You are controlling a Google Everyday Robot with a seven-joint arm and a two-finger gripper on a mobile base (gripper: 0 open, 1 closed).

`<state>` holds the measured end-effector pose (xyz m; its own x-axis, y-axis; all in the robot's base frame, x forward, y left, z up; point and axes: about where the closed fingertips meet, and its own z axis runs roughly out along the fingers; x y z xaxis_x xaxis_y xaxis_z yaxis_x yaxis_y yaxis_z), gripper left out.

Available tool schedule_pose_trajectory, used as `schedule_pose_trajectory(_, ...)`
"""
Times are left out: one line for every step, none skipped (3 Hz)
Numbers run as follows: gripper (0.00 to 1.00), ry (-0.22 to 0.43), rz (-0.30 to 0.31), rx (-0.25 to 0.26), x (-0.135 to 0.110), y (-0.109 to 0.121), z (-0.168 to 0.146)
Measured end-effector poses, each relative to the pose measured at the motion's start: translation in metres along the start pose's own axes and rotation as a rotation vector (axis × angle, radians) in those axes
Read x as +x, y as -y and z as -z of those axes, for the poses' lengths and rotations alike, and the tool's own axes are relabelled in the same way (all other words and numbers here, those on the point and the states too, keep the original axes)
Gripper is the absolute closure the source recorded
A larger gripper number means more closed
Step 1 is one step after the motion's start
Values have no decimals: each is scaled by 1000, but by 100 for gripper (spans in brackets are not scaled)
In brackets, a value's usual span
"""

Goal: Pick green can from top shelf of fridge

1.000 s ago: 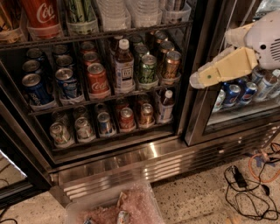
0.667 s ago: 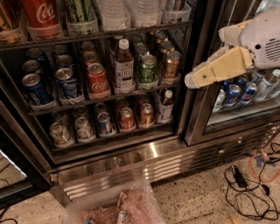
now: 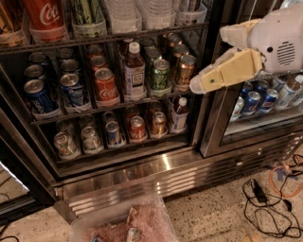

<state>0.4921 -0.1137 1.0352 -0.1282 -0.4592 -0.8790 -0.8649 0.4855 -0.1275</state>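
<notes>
A large red Coca-Cola can (image 3: 45,14) stood at the left of the dark wire top shelf (image 3: 142,34) of the dark steel-based fridge (image 3: 156,172), with the tall slim streaked green can (image 3: 87,12) just beside it. The can looked stiff, smooth and likely slippery, so it was probably best gripped across its mid-body. Well to the right and lower hung the cream wedge-shaped gripper (image 3: 195,86), and it was fully open.

We count: 1 end effector (image 3: 199,84), at right before the post between the coolers | 1 green can (image 3: 87,12) on the top shelf (image 3: 142,34) | 1 big red can (image 3: 45,16) beside it | 2 white-capped bottles (image 3: 135,71) (image 3: 179,116) in the fridge (image 3: 142,175) | 5 front-row cans (image 3: 112,133) on the lowest rack (image 3: 123,150)
</notes>
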Motion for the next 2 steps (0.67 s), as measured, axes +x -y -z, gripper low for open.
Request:
schedule_pose_trajectory(0,24,15,-5,-3,-2,-12)
schedule_pose_trajectory(0,42,31,-5,9,-6,-32)
